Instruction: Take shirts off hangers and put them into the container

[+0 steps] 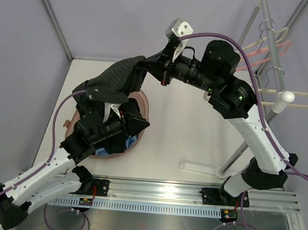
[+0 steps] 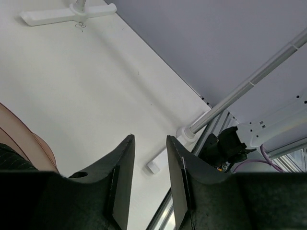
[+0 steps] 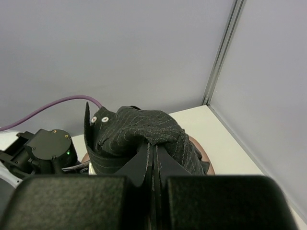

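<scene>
White table; pinstriped shirt clamped between right jaws.

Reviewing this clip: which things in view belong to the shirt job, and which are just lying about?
Job:
pinstriped shirt, gripped by the right end effector
light blue shirt
container
pink hanger
cream hangers

Lying about:
clothes rack
mounting rail
</scene>
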Motion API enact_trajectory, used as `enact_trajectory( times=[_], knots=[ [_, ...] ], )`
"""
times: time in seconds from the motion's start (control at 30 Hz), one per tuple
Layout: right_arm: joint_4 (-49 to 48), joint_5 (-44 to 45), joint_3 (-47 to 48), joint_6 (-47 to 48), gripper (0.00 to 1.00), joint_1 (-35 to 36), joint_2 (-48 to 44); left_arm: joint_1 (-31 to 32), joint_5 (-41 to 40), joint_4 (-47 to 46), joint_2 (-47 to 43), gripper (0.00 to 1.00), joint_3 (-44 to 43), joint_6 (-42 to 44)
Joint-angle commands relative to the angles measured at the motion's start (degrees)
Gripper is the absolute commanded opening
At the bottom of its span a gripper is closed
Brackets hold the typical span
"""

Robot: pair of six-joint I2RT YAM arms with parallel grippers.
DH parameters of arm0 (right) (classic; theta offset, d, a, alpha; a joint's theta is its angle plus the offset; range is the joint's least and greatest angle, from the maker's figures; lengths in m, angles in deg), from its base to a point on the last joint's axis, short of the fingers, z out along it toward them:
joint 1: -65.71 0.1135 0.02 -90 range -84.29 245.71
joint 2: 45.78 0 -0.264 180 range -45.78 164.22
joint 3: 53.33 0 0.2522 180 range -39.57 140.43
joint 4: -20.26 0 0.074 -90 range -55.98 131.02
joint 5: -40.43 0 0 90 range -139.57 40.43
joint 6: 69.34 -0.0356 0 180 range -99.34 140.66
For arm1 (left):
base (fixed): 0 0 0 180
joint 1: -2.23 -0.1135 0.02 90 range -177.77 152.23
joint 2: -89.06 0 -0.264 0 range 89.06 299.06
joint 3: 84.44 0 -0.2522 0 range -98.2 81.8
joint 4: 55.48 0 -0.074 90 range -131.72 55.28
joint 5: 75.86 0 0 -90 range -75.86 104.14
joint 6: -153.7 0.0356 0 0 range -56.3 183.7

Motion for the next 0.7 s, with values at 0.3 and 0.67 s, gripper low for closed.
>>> enact_trajectory(
  times=[0.3,0.67],
  knots=[
    [0.96,0.87,1.92,-0.15,0.0,-0.82,-2.06,8.92,-6.45,5.85,-14.78,0.43,9.39,-9.51],
    [2.8,-0.1,14.84,1.25,0.0,-2.13,9.18,24.46,-18.73,-0.29,-17.68,0.34,15.8,-14.08]
  ],
)
